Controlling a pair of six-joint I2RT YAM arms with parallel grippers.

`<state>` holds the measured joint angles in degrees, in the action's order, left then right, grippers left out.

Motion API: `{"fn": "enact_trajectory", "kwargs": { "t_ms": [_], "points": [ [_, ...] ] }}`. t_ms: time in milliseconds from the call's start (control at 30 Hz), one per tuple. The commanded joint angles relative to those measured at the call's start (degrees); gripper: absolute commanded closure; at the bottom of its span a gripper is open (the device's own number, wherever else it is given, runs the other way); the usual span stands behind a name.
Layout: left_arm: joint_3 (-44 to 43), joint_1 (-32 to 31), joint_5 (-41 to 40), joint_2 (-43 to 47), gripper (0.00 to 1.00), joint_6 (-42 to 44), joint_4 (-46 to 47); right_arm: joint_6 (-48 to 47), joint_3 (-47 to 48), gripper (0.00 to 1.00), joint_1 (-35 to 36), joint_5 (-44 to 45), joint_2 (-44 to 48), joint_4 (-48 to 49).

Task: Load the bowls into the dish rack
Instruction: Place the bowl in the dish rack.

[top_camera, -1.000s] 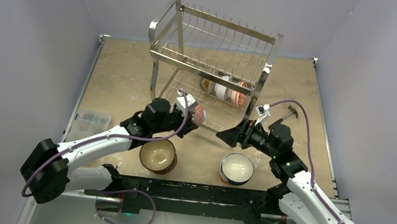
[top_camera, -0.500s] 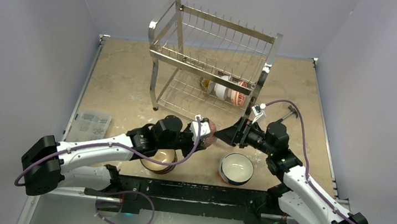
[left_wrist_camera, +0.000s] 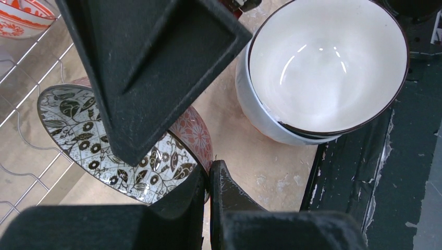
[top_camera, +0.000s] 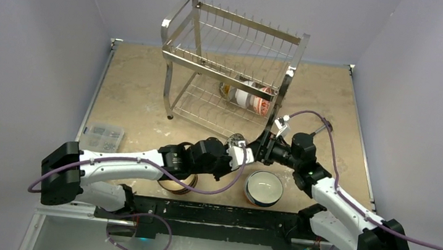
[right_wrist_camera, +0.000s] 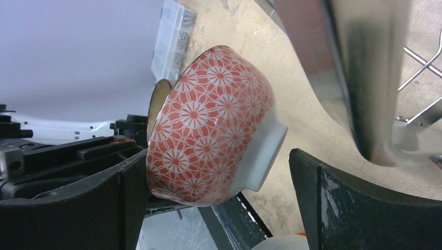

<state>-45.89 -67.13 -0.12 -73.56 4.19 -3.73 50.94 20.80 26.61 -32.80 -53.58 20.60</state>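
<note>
Just before the rack (top_camera: 230,76), left gripper (top_camera: 236,154) brought the red bowl (right_wrist_camera: 203,114) across, pinching its rim; right gripper (right_wrist_camera: 218,156) sat spread around it. Handover looked next.

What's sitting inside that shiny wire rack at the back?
Bowls stand on edge in the dish rack's lower tier, one white, one red-patterned. The front bar hides their tops, so their number is unclear.

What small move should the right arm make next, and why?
Probably close the right pincer on the red-patterned bowl. Its jaws stand wide open on either side of the bowl, which the left pincer holds tipped on edge, clamped shut on the rim above the table. The left should likely let go only once the right side grips.
</note>
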Motion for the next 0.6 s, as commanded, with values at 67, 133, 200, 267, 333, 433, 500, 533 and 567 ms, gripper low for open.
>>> {"fn": "enact_trajectory", "kwargs": {
  "t_ms": [67, 133, 200, 267, 333, 433, 500, 533, 567],
  "points": [
    [-4.73, -2.98, -6.64, 0.3, 1.0, 3.37, 2.57, -0.51, 0.9, 0.02, 0.39, -4.55, -2.6, 0.99],
    [-4.99, -3.59, -6.95, 0.01, 1.0, 3.75, 2.85, -0.47, 1.08, 0.07, 0.38, -5.04, -2.92, 1.47],
    [-5.43, -3.85, -7.7, -0.58, 1.0, 3.9, 2.49, -0.77, 1.17, 0.22, 0.37, -5.13, -2.58, 1.44],
    [-5.84, -4.04, -8.45, -1.23, 1.0, 3.7, 1.64, -1.2, 1.55, 0.38, 0.37, -4.57, -1.93, 0.5],
    [-6.25, -4.12, -9.2, -1.68, 1.0, 3.53, 0.68, -1.45, 1.91, 0.54, 0.37, -3.79, -1.12, -0.64],
    [-6.19, -4.15, -10.29, -1.72, 1.0, 3.37, 0.08, -2.32, 2.63, 0.75, 0.37, -2.3, -0.08, -2.75],
    [-5.9, -4.2, -11.03, -1.45, 1.0, 3.25, 0.19, -2.83, 2.91, 0.87, 0.37, -1.71, 0.27, -3.53],
    [-5.76, -4.23, -11.3, -1.27, 1.0, 3.28, 0.25, -3.08, 2.97, 0.92, 0.37, -1.5, 0.38, -3.82],
    [-5.67, -4.3, -11.67, -1.05, 1.0, 3.24, 0.41, -3.19, 3.08, 0.97, 0.37, -1.42, 0.48, -4.12]
  ]
}}
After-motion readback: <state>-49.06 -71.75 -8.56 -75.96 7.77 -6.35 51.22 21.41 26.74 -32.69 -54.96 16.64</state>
